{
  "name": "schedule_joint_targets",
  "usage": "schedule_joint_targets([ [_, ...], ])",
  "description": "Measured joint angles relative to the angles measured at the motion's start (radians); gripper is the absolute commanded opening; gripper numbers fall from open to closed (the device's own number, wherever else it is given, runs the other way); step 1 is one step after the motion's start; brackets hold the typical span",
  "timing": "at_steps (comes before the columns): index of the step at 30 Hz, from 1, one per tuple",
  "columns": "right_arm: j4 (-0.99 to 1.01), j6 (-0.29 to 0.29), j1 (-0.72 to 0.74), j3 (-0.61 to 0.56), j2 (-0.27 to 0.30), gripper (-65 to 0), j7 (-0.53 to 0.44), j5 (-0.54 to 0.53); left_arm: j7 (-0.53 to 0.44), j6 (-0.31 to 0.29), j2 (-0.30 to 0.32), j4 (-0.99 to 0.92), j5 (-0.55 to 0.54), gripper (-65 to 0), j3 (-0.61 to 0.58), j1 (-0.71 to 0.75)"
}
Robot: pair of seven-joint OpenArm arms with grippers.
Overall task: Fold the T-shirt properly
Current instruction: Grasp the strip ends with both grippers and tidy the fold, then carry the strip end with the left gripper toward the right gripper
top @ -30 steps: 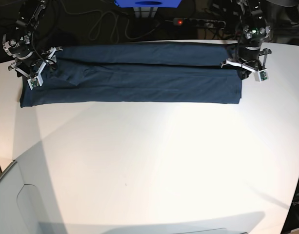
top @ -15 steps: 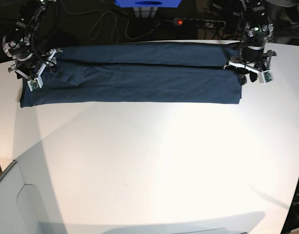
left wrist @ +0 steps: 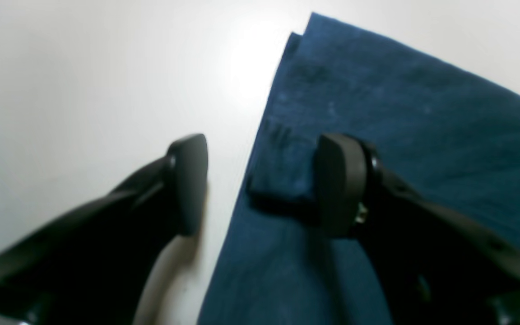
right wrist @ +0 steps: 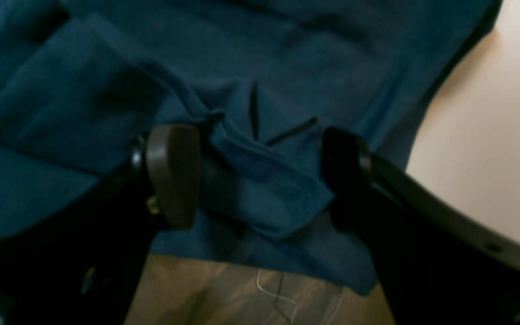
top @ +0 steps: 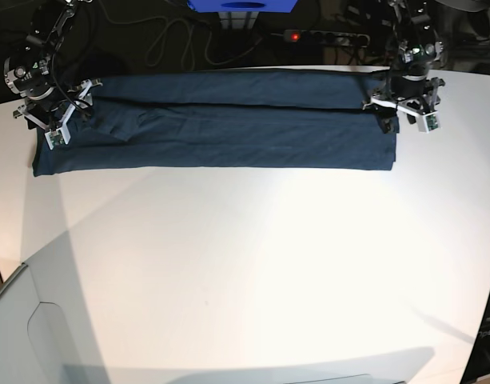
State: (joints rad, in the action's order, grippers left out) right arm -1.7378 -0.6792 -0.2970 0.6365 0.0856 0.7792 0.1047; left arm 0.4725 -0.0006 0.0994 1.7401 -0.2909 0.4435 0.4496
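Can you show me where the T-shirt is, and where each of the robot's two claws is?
T-shirt point(top: 229, 132): base view, middle of the folded cloth.
left gripper point(left wrist: 260, 185): left wrist view, gap between the open fingertips.
right gripper point(right wrist: 260, 176): right wrist view, between the open fingertips.

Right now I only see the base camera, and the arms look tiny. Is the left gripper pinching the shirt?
Observer: No. In the left wrist view the left gripper is open, with one finger over the white table and the other over the T-shirt.
Operator: Is anything between its fingers?
Observer: Yes, a small folded corner of cloth sits on the shirt's edge, beside the finger on the shirt side.
Operator: And the right gripper?
Observer: The right gripper is open too, with a rumpled hemmed fold lying loose between its fingers.
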Motion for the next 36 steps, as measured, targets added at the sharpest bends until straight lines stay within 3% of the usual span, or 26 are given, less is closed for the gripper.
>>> schedule_joint_targets([
  [10, 0.001, 0.0, 0.017, 0.001, 0.001, -24.9, -0.002, 0.003, -0.041, 0.0, -0.001, -0.06, 0.003, -29.7, -0.03, -0.001],
  [20, 0.001, 0.0, 0.016, 0.001, 0.0, -24.9, 0.0, 0.004, -0.042, -0.008, 0.0, -0.06, -0.008, -65.0, -0.056, -0.001],
  [26, 0.001, 0.0, 0.016, 0.001, 0.0, -24.9, 0.0, 0.004, -0.034, -0.009, 0.0, -0.056, -0.008, -65.0, -0.052, -0.001],
  [31, 0.002, 0.0, 0.017, 0.0, 0.0, -24.9, -0.001, -0.003, -0.004, -0.001, -0.039, 0.016, 0.001, -65.0, 0.055, 0.0],
  [36, 0.002, 0.0, 0.017, -0.08, 0.002, -24.9, -0.002, -0.001, 0.0, -0.004, -0.041, 0.068, 0.0, -65.0, 0.097, -0.019],
])
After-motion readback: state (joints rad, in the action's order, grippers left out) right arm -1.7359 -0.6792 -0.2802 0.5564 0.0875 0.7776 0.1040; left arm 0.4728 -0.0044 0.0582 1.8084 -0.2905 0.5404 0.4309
